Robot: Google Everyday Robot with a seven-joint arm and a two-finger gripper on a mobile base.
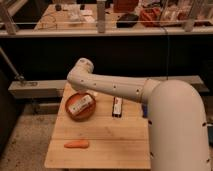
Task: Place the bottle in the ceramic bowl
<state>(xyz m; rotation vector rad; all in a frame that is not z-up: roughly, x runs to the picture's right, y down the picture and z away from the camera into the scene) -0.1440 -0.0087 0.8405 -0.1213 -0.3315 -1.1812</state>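
Arm (125, 89) first, since it eats up most of your view: big white thing coming in from the right, reaching across the far edge of the bench (107, 132) with its elbow up near the far left corner. Your gripper (89, 95) sits tucked under that elbow, just above the far rim of the ceramic bowl (80, 106), and honestly you can't tell how it's set from here. That bowl sits at the far left corner of the wooden top. Next down in size, dark flat oblong thing with a white stripe (117, 106) lies near the far edge, just right of the bowl. Your bottle (81, 104) is lying on its side inside the bowl. Orange carrot-like piece (76, 144) rests near the front left corner.
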